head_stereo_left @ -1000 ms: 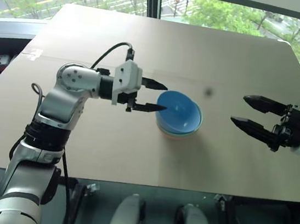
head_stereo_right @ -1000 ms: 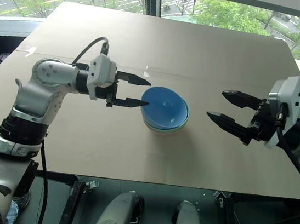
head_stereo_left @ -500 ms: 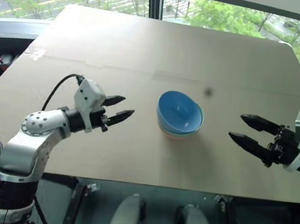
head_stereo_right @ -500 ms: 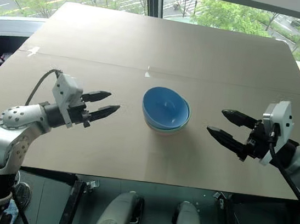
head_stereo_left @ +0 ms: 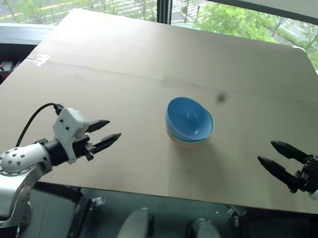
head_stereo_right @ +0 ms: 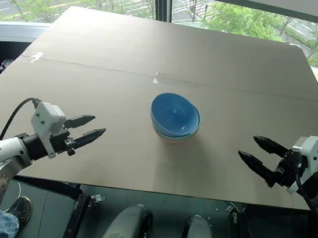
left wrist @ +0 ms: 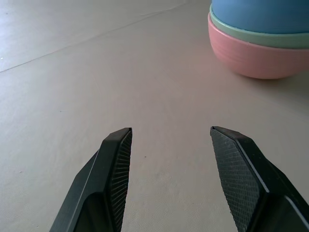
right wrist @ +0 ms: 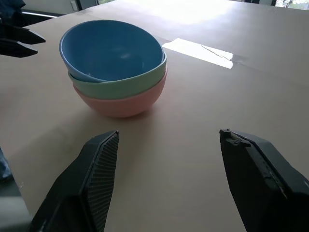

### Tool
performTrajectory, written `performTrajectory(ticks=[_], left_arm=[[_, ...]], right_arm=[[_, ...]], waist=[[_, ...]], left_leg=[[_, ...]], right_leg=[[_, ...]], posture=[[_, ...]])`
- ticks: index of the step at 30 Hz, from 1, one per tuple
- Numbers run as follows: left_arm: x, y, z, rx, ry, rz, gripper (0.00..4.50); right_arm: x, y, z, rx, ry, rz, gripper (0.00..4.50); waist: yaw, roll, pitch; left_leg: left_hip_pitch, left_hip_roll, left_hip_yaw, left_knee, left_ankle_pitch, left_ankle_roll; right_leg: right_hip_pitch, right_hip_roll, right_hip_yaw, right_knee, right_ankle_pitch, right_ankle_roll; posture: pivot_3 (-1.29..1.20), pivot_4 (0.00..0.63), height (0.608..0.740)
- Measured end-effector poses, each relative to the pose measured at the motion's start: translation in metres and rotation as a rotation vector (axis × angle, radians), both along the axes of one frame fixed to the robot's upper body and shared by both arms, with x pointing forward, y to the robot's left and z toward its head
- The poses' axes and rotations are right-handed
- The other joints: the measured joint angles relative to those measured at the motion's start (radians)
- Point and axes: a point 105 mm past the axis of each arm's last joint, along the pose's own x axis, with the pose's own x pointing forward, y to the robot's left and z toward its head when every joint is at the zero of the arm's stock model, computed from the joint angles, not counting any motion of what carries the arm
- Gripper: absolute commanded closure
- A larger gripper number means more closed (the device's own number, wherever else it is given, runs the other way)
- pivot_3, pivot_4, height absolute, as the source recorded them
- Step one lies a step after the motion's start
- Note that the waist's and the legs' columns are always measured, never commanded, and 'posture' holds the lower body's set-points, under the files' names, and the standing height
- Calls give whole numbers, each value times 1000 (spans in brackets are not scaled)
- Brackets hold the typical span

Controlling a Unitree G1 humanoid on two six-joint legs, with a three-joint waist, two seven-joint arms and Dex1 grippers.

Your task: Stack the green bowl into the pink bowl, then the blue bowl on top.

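Head views: the blue bowl [head_stereo_left: 189, 118] sits nested in the green bowl [right wrist: 126, 85], which sits in the pink bowl [right wrist: 123, 102], the stack on the table [head_stereo_left: 156, 54] between the two grippers, well apart from both; left gripper [head_stereo_left: 105, 134] and right gripper [head_stereo_left: 277, 157] each have jaws spread, holding nothing. Left wrist view: both fingers [left wrist: 113, 179] stand parted over bare tabletop, stack ahead and off to one side of the jaws. Right wrist view: fingers [right wrist: 91, 179] wide apart, empty, stack ahead nearer one finger, tilted blue bowl on top.
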Motion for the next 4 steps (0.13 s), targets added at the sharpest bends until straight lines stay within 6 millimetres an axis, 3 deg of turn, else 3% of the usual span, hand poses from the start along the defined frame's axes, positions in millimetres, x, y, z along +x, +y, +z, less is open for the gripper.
performTrajectory(ticks=[4], left_arm=[[0,-1,2,1,-12,-4,1773]], right_arm=[[0,-2,-1,-10,-8,-3,987]], waist=[[0,0,0]], left_leg=[[0,0,0,0,0,0]], right_leg=[[0,0,0,0,0,0]], posture=[[0,150,740]])
